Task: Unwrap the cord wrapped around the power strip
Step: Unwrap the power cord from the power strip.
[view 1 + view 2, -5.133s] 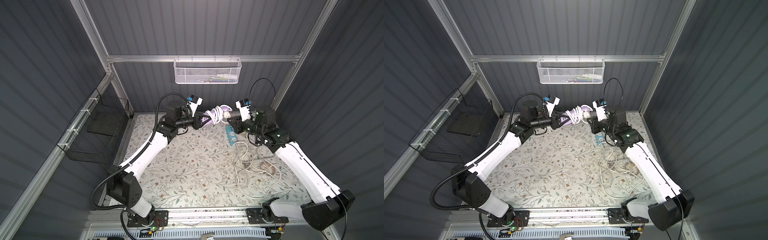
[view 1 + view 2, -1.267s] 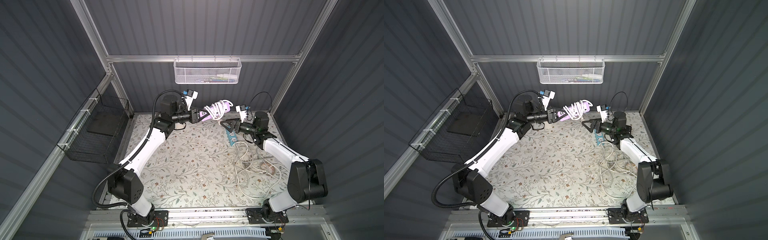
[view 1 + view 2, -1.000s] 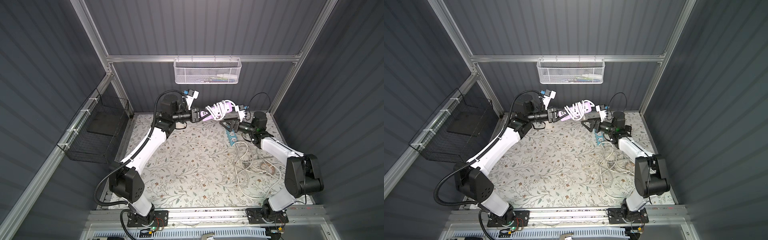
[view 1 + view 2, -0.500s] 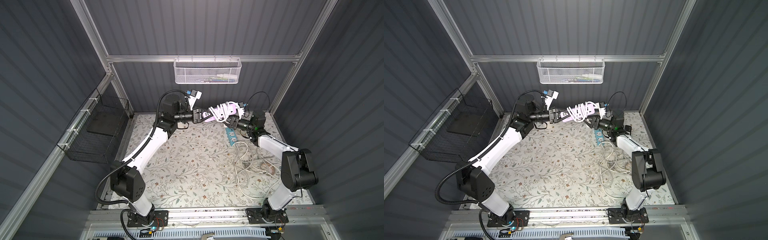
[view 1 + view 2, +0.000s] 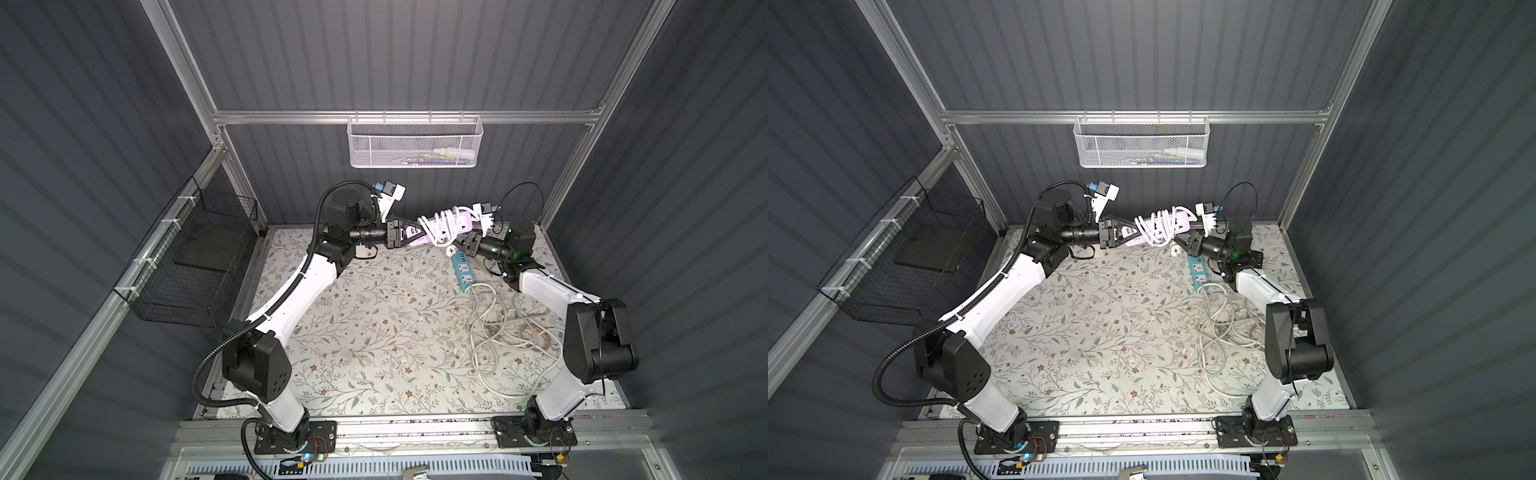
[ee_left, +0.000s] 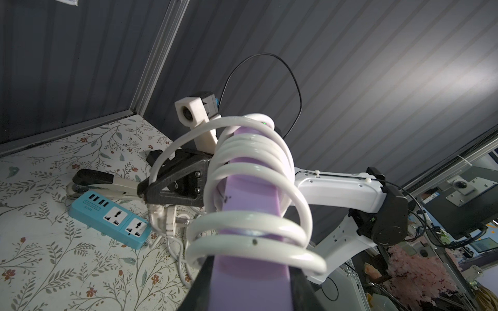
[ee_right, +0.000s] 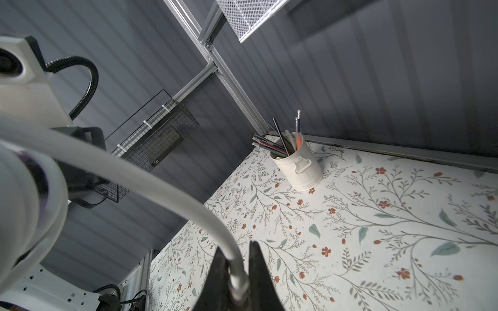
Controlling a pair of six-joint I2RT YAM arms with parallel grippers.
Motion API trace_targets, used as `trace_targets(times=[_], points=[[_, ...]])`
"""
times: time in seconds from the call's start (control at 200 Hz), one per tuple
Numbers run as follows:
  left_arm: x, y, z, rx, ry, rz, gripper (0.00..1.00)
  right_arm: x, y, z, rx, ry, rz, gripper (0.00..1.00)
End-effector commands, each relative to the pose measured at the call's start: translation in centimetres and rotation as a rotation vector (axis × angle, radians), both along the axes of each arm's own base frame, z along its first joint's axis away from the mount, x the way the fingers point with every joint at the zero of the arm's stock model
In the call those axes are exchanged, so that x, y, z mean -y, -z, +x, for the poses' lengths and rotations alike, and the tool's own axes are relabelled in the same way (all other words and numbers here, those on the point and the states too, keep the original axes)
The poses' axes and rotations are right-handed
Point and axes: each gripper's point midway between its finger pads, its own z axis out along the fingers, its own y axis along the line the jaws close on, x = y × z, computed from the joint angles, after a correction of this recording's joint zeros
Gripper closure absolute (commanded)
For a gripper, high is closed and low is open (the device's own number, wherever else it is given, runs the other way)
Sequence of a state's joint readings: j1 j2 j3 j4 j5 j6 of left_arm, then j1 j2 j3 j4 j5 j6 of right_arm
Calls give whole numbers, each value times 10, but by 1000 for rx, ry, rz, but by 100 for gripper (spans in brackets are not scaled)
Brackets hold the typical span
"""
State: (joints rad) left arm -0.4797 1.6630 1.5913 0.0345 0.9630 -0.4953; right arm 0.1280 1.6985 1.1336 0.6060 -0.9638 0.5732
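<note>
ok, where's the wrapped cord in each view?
In a top view: cord coiled on raised strip, back centre.
In a top view: same spot.
Left wrist: coils close up, centre.
Right wrist: blurred strand running into right gripper.
Shared landmark: floral mat.

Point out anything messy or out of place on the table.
A loose tangle of pale cord sprawls in overlapping loops on the mat, beside the blue power strip. Nothing looks spilled or broken.

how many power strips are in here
2. The purple power strip, wrapped in white cord, is held in the air by the left gripper; the blue power strip lies on the table beside loose cables. None seems hidden.
</note>
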Motion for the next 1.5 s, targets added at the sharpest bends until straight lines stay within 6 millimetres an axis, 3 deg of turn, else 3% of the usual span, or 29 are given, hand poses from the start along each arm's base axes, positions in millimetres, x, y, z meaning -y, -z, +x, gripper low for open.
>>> trace_targets(times=[0.0,0.195,0.35,0.455,0.54,0.715,0.871,0.976,1.091,1.291,1.496], points=[[8,-25,-19,130,85,-23,100,22,-48,9,82,78,13,100],[20,-4,-23,119,126,29,100,49,-104,16,165,143,3,100],[18,15,-3,128,26,112,100,72,-147,0,235,187,2,100],[10,23,13,157,-79,163,100,85,-158,-22,253,219,-4,100],[1,21,21,182,-144,174,100,90,-154,-42,245,248,-30,100],[-25,10,37,243,-300,193,100,94,-125,-75,158,296,-99,100],[-38,-3,35,292,-354,196,100,92,-82,-89,23,291,-129,100],[-41,-12,31,312,-366,180,100,80,-46,-91,-69,257,-147,100],[-46,-20,28,328,-379,169,100,52,-8,-92,-143,206,-207,100],[-45,-33,16,345,-346,132,100,21,42,-73,-255,167,-258,100],[-36,-45,0,320,-245,49,100,7,61,-36,-301,175,-252,100]])
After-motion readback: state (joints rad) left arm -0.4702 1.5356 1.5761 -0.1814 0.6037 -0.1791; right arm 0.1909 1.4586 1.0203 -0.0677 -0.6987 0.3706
